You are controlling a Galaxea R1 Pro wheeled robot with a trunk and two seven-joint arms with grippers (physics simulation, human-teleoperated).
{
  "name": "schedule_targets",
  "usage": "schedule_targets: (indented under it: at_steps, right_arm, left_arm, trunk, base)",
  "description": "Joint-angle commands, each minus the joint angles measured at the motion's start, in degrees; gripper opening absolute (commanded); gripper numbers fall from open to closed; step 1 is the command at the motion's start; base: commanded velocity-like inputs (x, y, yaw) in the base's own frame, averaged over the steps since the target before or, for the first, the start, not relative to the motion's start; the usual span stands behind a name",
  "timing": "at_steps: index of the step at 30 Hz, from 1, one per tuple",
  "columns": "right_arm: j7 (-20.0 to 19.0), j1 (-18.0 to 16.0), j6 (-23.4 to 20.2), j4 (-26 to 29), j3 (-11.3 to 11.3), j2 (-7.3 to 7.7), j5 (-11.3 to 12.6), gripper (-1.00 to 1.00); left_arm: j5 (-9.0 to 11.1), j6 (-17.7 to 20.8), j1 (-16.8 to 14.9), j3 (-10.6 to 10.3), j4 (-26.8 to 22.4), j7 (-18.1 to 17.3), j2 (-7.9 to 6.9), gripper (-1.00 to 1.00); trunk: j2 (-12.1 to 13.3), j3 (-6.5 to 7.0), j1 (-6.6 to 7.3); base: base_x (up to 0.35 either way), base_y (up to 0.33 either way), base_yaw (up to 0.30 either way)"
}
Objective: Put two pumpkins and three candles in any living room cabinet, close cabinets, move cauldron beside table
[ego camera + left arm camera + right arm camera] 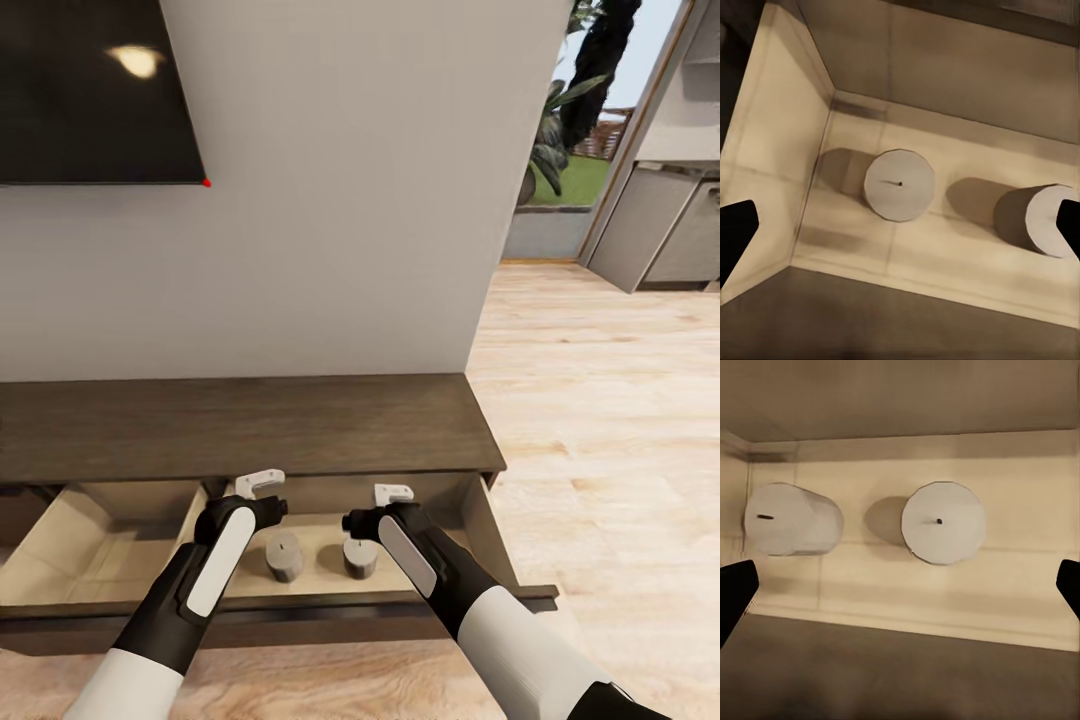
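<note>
The dark-brown cabinet [240,425] stands against the wall with two drawers pulled out, showing pale beige insides. In the right drawer [487,530] stand two short grey candles, one [284,557] beside the other [360,558], both upright with wicks up. My left gripper [260,484] hovers open just above the first candle [900,184], nothing between its fingers. My right gripper [393,493] hangs open above the other candle [943,522], also holding nothing. Each wrist view also catches the neighbouring candle [1042,220] [791,519].
The left drawer [60,550] shows a bare beige floor. A dark TV screen [95,90] hangs on the white wall above the cabinet. Light wood floor [600,420] stretches to the right toward grey kitchen units [670,230] and a glass door with plants.
</note>
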State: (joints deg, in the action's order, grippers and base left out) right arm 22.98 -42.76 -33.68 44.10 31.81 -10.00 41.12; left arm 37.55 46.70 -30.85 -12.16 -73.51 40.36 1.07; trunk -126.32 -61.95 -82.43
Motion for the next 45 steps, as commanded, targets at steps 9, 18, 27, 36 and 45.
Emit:
schedule_targets:
  at_steps: [9, 18, 27, 36, 45]
  right_arm:
    - [0.48, -0.04, 0.52, 0.11, 0.18, 0.00, 0.46, 1.00]
    - [0.34, -0.04, 0.24, 0.67, 0.18, 0.00, 0.45, 1.00]
    - [0.15, -0.04, -0.43, 3.36, 0.00, 0.00, 0.45, 1.00]
    - [0.04, -0.04, -1.57, 8.73, -0.27, 0.00, 0.53, 1.00]
    - [0.07, 0.30, -8.74, 19.90, -0.62, 0.00, 0.76, 1.00]
  left_arm:
    - [0.67, 0.06, -0.04, -0.05, -0.07, 0.57, -0.02, 1.00]
    - [0.69, 0.13, -0.01, -0.05, -0.17, 0.55, -0.02, 1.00]
    - [0.56, 1.03, -0.29, 0.04, -0.71, 0.57, 0.16, 1.00]
    - [-0.10, 7.96, -0.51, 3.23, -8.13, 0.61, -0.10, 1.00]
    - [-0.13, 8.72, -0.44, 3.86, -8.10, 0.64, 0.02, 1.00]
  trunk:
    - [3.60, 1.57, 1.99]
    - [7.21, 3.19, 3.97]
    - [10.82, 4.80, 5.95]
    - [14.43, 6.42, 7.92]
    - [18.04, 8.03, 9.90]
  base:
    - [-0.003, 0.000, 0.000]
    - [-0.044, 0.000, 0.000]
    - [-0.277, 0.000, 0.000]
    - [-0.039, 0.000, 0.000]
    - [-0.065, 0.000, 0.000]
